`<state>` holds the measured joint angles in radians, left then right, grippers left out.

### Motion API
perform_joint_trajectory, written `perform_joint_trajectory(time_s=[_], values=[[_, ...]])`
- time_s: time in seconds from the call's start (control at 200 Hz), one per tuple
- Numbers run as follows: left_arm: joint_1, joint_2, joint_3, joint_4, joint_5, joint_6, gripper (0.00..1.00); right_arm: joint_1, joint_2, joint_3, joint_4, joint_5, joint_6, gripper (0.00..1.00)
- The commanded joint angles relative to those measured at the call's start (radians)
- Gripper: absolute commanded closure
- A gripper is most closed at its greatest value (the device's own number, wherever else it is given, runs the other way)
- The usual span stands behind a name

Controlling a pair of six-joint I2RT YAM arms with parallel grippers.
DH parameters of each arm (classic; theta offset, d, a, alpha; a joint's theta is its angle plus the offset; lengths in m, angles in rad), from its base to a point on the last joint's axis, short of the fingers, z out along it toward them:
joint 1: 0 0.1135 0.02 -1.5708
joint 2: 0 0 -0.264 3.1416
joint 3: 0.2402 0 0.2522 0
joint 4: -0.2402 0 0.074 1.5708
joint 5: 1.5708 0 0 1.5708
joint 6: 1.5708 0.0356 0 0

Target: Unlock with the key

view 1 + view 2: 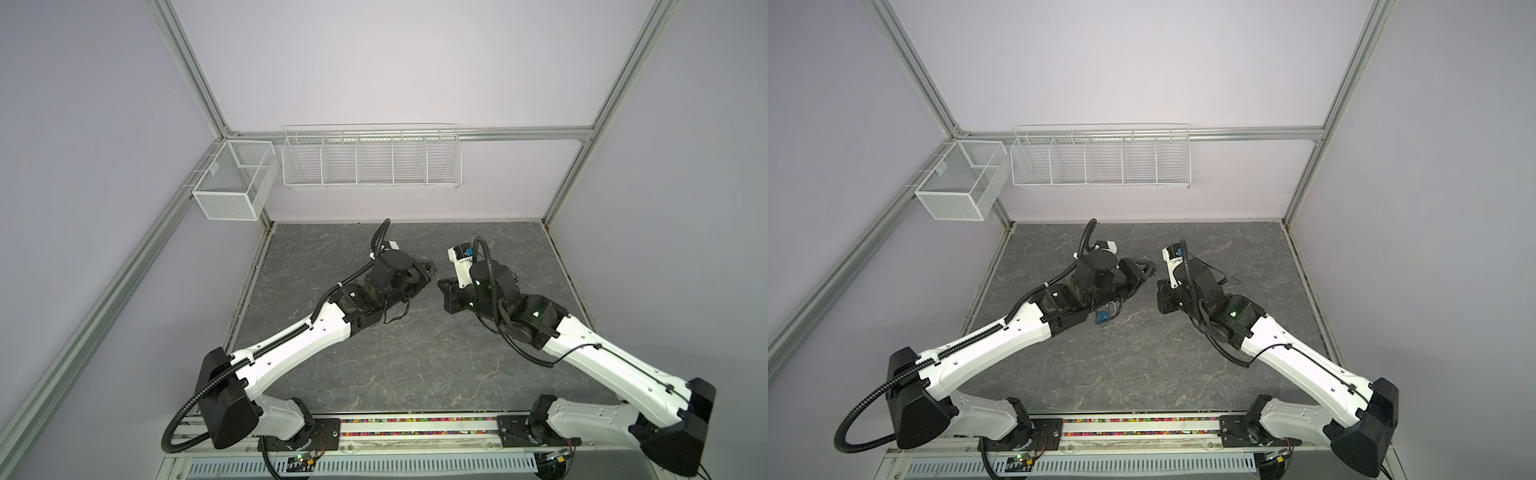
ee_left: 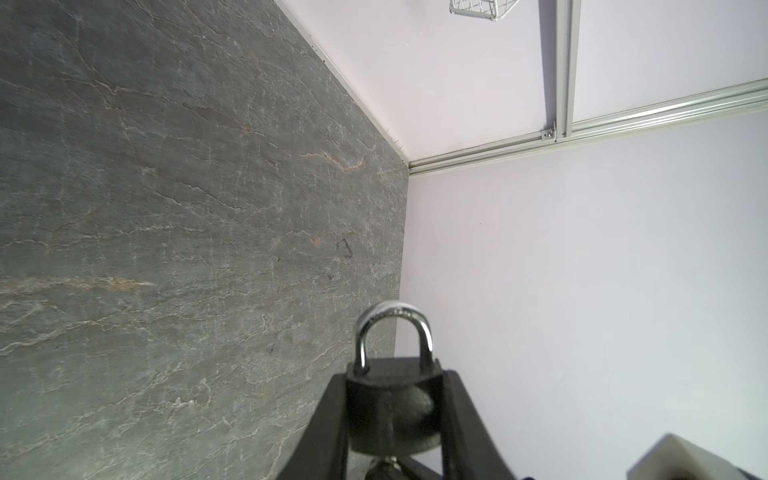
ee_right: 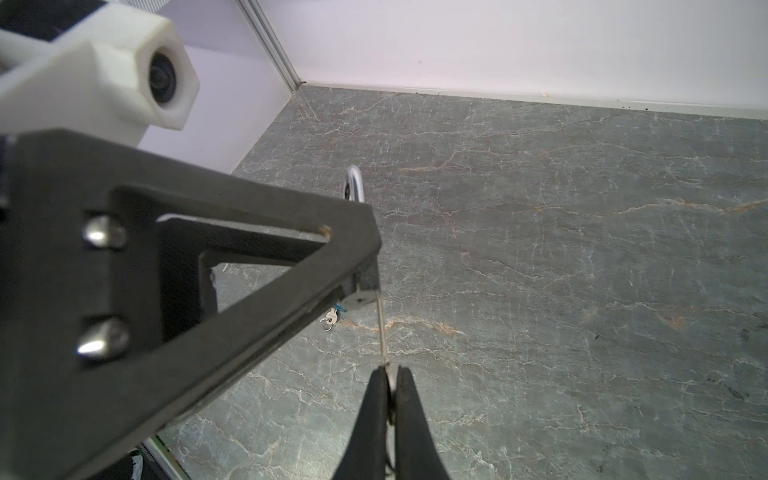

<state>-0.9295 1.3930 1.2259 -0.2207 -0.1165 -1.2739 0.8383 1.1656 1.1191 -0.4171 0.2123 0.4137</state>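
Observation:
A black padlock (image 2: 392,399) with a silver shackle (image 2: 395,328) sits clamped between the fingers of my left gripper (image 2: 395,374), shackle pointing away from the wrist. The shackle looks seated in the body. My right gripper (image 3: 390,374) is shut on a thin silver key (image 3: 382,332). The key's blade reaches up to the silver underside of the padlock (image 3: 359,301); how far it is in I cannot tell. In both top views the left gripper (image 1: 432,268) (image 1: 1148,268) and the right gripper (image 1: 444,286) (image 1: 1158,286) meet tip to tip above the middle of the table.
A small spare key on a ring (image 3: 330,322) with a blue piece (image 1: 1102,316) lies on the grey stone table (image 1: 374,374) under the left arm. A white mesh box (image 1: 232,183) and a white wire rack (image 1: 370,158) hang on the back walls.

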Motion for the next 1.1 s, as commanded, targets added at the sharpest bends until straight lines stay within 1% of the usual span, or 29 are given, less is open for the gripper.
perform_joint_trajectory(time_s=[0.0, 0.275, 0.36, 0.5, 0.785, 1.094], values=[[-0.002, 0.011, 0.033, -0.016, -0.032, 0.022, 0.92, -0.003, -0.015, 0.027, -0.004, -0.026, -0.004, 0.93], [-0.001, 0.016, 0.038, -0.016, -0.044, 0.027, 0.92, -0.005, -0.012, 0.042, -0.037, -0.031, 0.003, 0.93], [-0.002, 0.018, 0.04, -0.008, -0.032, 0.024, 0.92, -0.015, -0.005, 0.048, -0.033, -0.033, 0.013, 0.93], [-0.002, 0.017, 0.045, -0.012, -0.024, 0.027, 0.92, -0.042, 0.008, 0.048, -0.026, -0.082, 0.031, 0.93], [-0.002, 0.024, 0.042, 0.004, -0.02, 0.021, 0.92, -0.042, 0.02, 0.045, -0.018, -0.119, 0.044, 0.93], [-0.002, 0.027, 0.048, 0.014, -0.004, 0.019, 0.93, -0.047, 0.033, 0.056, -0.04, -0.067, 0.045, 0.93]])
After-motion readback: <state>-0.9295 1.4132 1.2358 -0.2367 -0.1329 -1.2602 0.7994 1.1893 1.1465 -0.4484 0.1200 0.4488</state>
